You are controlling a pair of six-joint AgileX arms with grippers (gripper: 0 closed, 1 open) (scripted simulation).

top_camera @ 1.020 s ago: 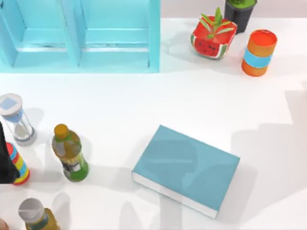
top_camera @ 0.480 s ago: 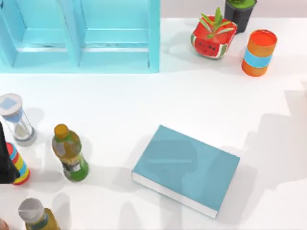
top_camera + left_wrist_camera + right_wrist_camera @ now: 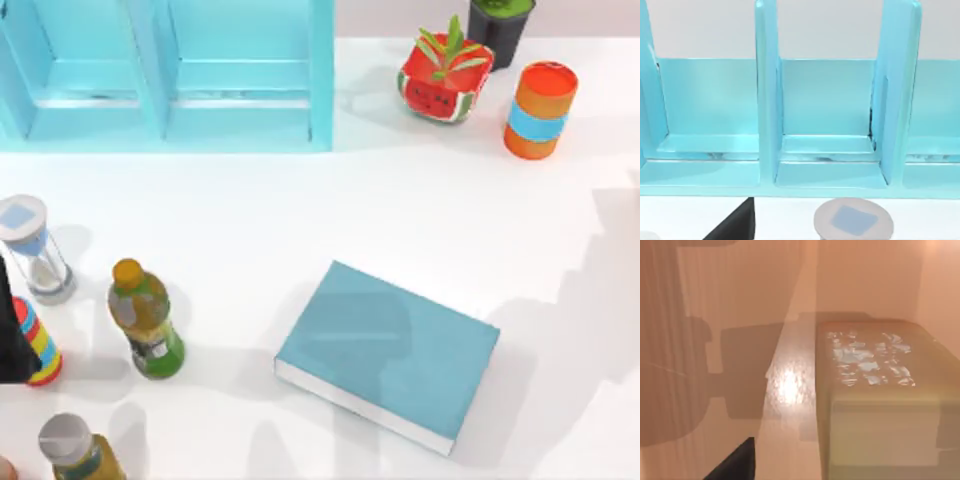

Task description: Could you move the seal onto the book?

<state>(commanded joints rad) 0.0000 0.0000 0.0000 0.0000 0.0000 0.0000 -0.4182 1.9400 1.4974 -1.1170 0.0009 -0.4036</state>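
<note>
Top view: the book [image 3: 388, 352] was noted flat, mid-table, unmoved since the earlier frame; the shadow at the right edge had shifted. The left arm [image 3: 10, 340] was parked at the left edge.

Right wrist view: the seal [image 3: 875, 390] was seen close by the right gripper [image 3: 735, 462]. Neither claw's state could be told. The seal should be kept upright and set mid-cover.

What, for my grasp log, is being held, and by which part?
Cannot be told. The seal lies close before the right wrist camera; whether it is gripped is unclear.

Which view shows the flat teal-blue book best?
The top view: the flat teal-blue book lies whole, white page edges visible. The left wrist view faces the turquoise shelf; the right wrist view, a tan block.
</note>
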